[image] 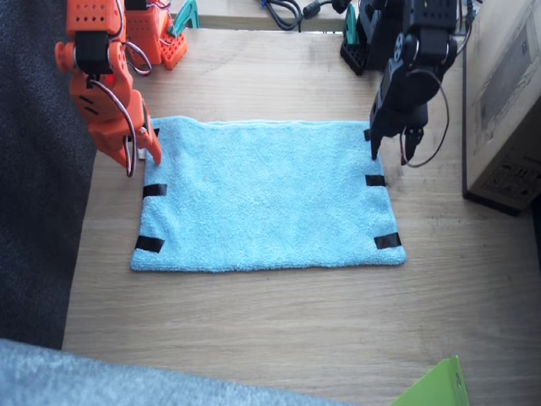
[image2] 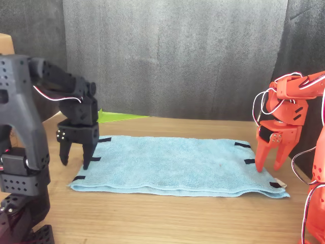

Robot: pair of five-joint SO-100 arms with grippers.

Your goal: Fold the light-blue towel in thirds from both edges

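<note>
So the light-blue towel is lying flat in the middle of the wooden tabletop, already doubled over into two layers. It's fluffy terry, so my guess is light, floppy and pretty grippy. It'll drape and sag rather than hold a shape, and a pinch in only one spot will probably let the rest of that side trail behind.

Each short side has three black tape strips, which look like the obvious places to grab.

The right claw, the orange one, has its fingers apart, tips right down at the towel's edge near the far strip. The left claw, the black one, is also spread open, hovering over its own short side by the strips. Neither is holding anything.
</note>
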